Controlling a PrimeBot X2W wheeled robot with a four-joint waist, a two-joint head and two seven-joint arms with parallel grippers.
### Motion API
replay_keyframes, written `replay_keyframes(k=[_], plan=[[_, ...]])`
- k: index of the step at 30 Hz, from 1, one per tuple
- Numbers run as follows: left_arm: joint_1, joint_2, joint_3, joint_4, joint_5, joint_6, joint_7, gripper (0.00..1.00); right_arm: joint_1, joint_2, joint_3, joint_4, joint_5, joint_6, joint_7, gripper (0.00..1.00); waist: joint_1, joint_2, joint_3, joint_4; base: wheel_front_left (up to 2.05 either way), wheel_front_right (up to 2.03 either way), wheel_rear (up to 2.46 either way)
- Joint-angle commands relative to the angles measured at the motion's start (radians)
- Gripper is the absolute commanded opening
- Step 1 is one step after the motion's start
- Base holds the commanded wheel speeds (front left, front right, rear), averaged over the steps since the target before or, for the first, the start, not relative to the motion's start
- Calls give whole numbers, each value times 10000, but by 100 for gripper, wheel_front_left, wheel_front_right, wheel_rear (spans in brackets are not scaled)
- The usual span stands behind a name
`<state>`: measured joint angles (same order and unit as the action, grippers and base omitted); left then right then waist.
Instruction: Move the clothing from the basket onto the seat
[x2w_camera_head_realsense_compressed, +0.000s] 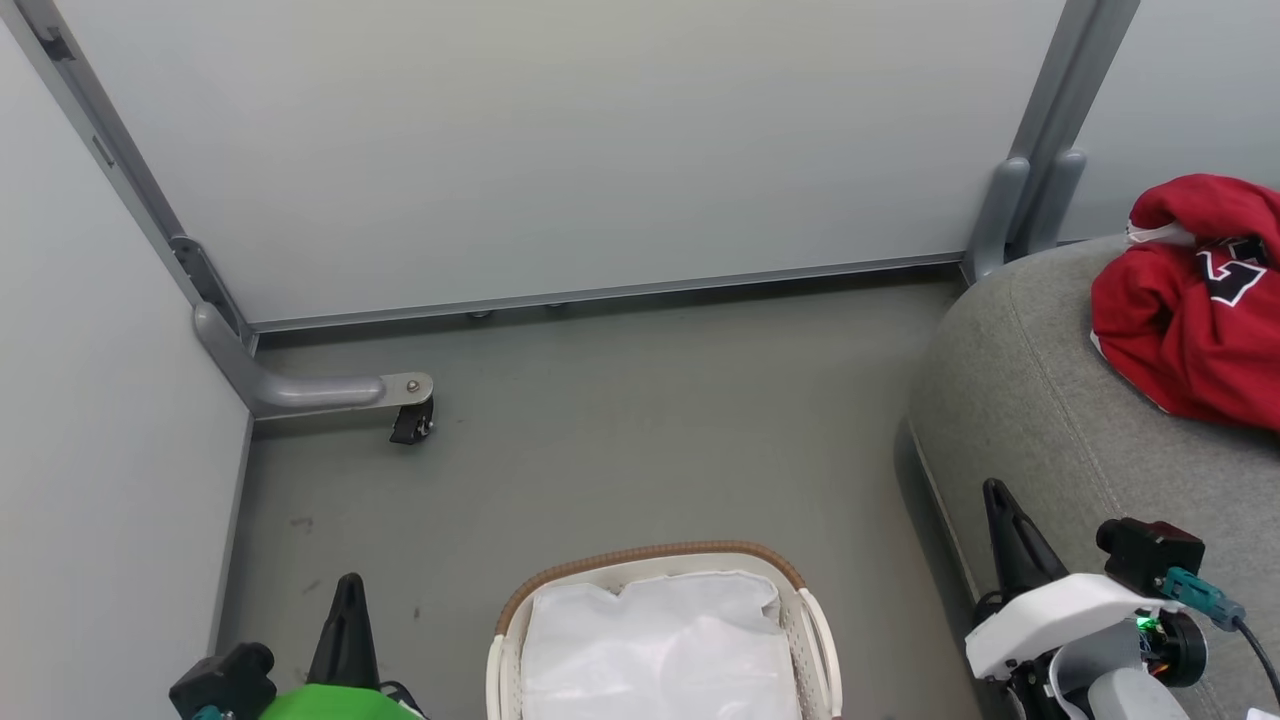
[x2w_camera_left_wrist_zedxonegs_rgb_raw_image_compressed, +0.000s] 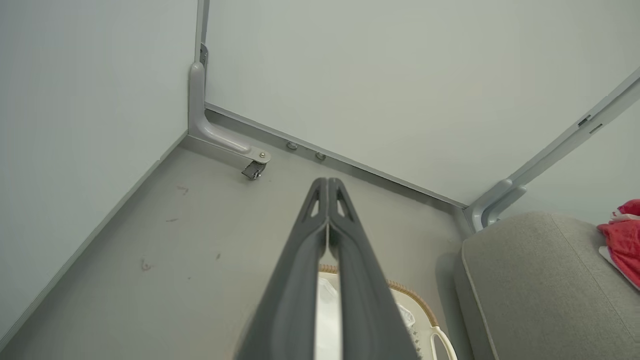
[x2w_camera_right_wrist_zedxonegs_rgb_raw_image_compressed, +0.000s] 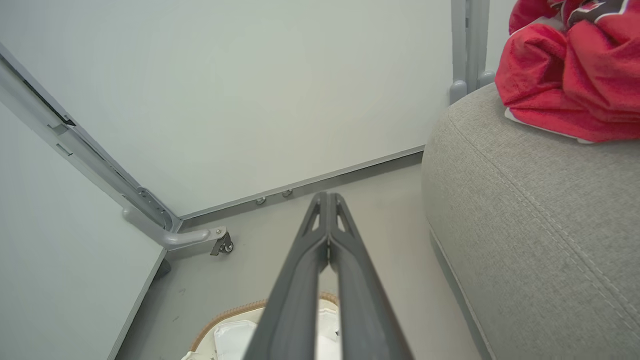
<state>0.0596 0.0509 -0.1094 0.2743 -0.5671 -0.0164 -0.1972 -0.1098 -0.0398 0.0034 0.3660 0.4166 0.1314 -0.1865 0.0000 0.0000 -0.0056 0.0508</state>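
One heap of bright red clothing (x2w_camera_head_realsense_compressed: 1190, 300), soft and rumpled, with white trim and a black-and-white print, up on the seat (x2w_camera_head_realsense_compressed: 1030, 420) near its far corner; number of garments in the heap impossible to tell

One seat: grey woven upholstery, rounded edges, a stitched seam along the top

One basket (x2w_camera_head_realsense_compressed: 650, 553) down on the floor (x2w_camera_head_realsense_compressed: 600, 420) beside the seat, well apart from the red heap: oval, cream-white plastic, perforated sides, looped side handle, brown woven rim. Inside it, one crinkled white liner sheet (x2w_camera_head_realsense_compressed: 660, 640)

Left fingers (x2w_camera_left_wrist_zedxonegs_rgb_raw_image_compressed: 300, 270) and right fingers (x2w_camera_right_wrist_zedxonegs_rgb_raw_image_compressed: 300, 280): two pairs, long, dark, matte, tapering to points, with triangular cut-outs near the tips. Left pair clenched tip to tip, grasping nothing, raised over the floor just left of the basket. Right pair likewise pressed together and empty, between the basket and the seat's front edge

Smooth grey floor, faintly scuffed. Three pale matte partition panels (x2w_camera_head_realsense_compressed: 560, 150) in grey metal frames; one curved metal foot (x2w_camera_head_realsense_compressed: 300, 390) ending in one small black caster (x2w_camera_head_realsense_compressed: 412, 425)
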Motion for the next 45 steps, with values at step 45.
replay_keyframes(k=[45], plan=[[-1108, 147, 1122, -256, -5891, -655, 1603, 0, -40, -97, -671, -790, 6608, -6, 1652, 0, 0, 0, 37, -212, 0, 0, 0]])
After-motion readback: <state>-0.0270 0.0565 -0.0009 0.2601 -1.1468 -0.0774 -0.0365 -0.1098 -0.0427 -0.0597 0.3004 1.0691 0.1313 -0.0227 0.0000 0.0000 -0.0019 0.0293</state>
